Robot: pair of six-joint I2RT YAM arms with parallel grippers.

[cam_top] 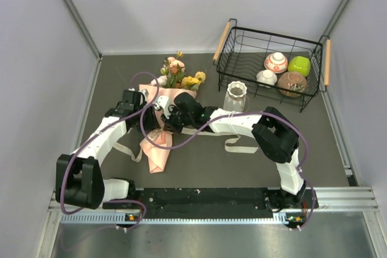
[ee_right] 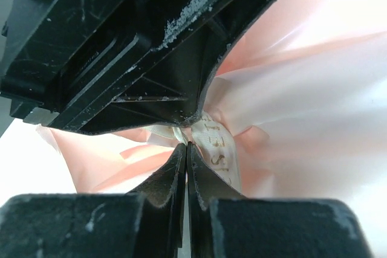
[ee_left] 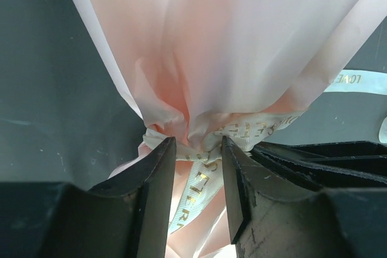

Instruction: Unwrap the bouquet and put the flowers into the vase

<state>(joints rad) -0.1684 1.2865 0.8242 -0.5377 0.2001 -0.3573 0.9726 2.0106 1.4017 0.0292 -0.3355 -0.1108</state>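
The bouquet [cam_top: 162, 126] lies on the dark table, its flowers [cam_top: 179, 75] pointing to the back and its salmon-pink paper [ee_left: 242, 40] fanning toward me. The beige ribbon [ee_left: 199, 179] is tied round its waist. My left gripper [ee_left: 196, 144] has its jaws apart on either side of that knot, a ribbon tail running between them. My right gripper [ee_right: 186, 145] comes in from the right with its fingers pressed together, and a thin ribbon strand [ee_right: 178, 133] runs into their tips. The white ribbed vase [cam_top: 236, 96] stands upright to the right of the bouquet.
A black wire basket [cam_top: 233, 46] with wooden handles stands at the back right and holds several small bowls. Loose ribbon tails [cam_top: 237, 144] trail over the table under my right arm and to the left of the paper. Grey walls close in the sides and back.
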